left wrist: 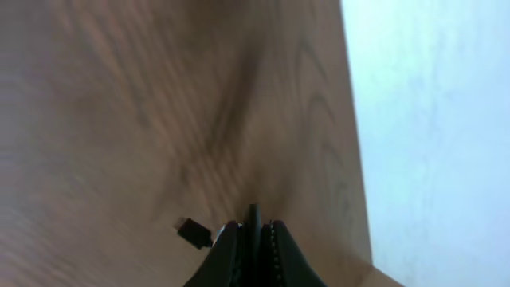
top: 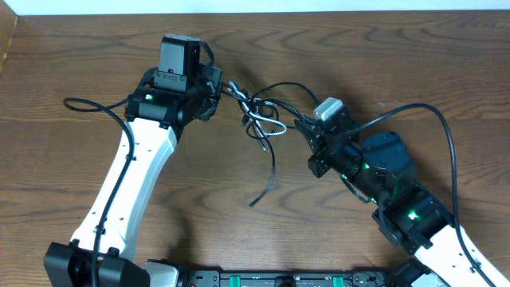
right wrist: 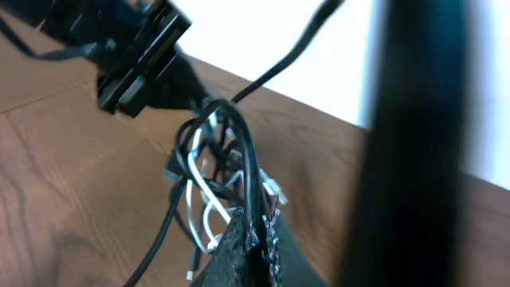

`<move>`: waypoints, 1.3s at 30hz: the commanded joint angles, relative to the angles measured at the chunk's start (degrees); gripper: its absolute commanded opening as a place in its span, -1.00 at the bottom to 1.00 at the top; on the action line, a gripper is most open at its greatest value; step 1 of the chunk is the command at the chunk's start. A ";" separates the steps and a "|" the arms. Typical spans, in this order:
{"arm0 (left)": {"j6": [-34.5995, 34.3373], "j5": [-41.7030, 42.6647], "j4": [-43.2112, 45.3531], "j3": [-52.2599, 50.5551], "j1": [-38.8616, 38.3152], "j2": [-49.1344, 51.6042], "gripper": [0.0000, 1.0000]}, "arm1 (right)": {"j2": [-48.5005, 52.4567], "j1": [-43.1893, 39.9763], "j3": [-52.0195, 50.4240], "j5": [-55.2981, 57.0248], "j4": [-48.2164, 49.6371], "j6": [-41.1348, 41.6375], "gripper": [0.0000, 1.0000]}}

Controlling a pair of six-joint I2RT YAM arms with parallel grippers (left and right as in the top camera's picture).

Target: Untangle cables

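A thin black cable (top: 272,170) and a thin white cable (top: 253,121) are knotted together in mid-table between my two grippers. My left gripper (top: 225,88) is at the knot's left side. In the left wrist view it (left wrist: 253,227) is shut on a black cable strand (left wrist: 253,214), with a small black plug (left wrist: 194,233) lying beside the jaws. My right gripper (top: 301,126) is at the knot's right side. In the right wrist view it (right wrist: 261,227) is shut on a black strand (right wrist: 249,159), with white loops (right wrist: 198,199) hanging just left of it.
A loose black tail runs down to the table's middle and ends there (top: 255,202). Thick black arm wires arc out on the left (top: 88,104) and right (top: 437,115). The table's far edge (top: 319,11) meets a white wall. The robot base (top: 263,279) is at the front.
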 commanded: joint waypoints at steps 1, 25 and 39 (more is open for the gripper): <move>0.15 -4.07 -1.90 0.52 1.36 -0.59 -0.85 | -1.81 -1.20 0.83 6.75 0.20 3.65 -0.98; 0.81 -0.13 -4.92 0.52 1.36 -0.59 -0.85 | -1.75 -8.22 0.83 23.34 -16.74 29.24 0.27; 0.79 8.66 -3.34 0.52 1.36 -0.59 -0.86 | -0.02 -8.09 0.83 1.88 -11.54 9.03 0.64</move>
